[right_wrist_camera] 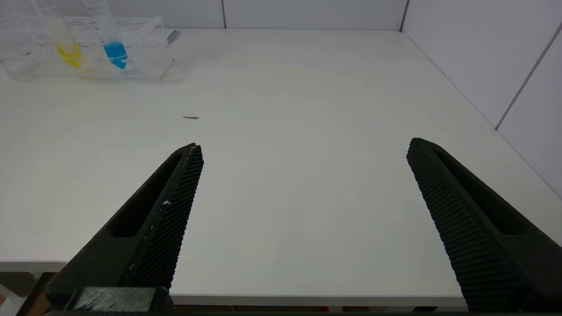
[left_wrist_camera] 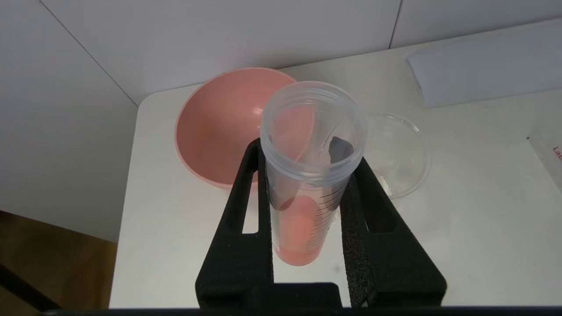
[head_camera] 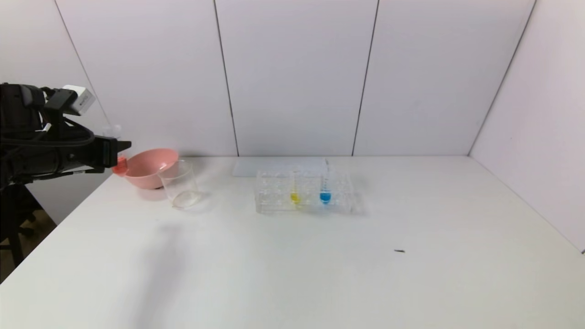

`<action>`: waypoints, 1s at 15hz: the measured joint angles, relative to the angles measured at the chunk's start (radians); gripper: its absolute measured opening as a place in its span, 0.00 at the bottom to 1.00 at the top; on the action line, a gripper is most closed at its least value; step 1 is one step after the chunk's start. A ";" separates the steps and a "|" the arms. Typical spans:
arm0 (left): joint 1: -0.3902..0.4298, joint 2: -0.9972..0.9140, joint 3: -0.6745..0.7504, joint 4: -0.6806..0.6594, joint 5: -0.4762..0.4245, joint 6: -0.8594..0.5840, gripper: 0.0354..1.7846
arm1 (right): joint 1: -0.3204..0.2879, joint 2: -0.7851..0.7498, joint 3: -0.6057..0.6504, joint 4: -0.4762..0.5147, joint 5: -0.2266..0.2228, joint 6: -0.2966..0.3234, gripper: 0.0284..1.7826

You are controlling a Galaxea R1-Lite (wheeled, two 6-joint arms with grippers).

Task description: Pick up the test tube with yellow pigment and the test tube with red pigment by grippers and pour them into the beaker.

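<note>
Pink plastic marks the far-left corner in the head view: the pink bowl sits there, with the beaker just beside it at its four o'clock. The left hand hangs raised at the bench's left edge, at the bowl's nine o'clock, clamped on the test tube with red pigment; held upright, presumably so nothing spills before the pour. The test tube with yellow pigment stands in the clear rack, the blue tube at its three o'clock.

Left wrist view: both fingers press the tube's sides, mouth up, liquid at the tip. The path to the beaker looks short but skirts the bowl rim.

Right wrist view: the right hand is spread wide and empty, low at the near bench edge. Open bench lies between it and the rack; only a small dark speck interrupts.
</note>
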 joint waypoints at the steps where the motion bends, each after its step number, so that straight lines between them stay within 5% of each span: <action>1: 0.004 -0.003 -0.001 0.024 -0.005 0.031 0.24 | 0.000 0.000 0.000 0.000 0.000 0.000 0.95; 15: 0.039 0.004 -0.056 0.242 -0.004 0.324 0.24 | -0.001 0.000 0.000 0.000 0.000 0.000 0.95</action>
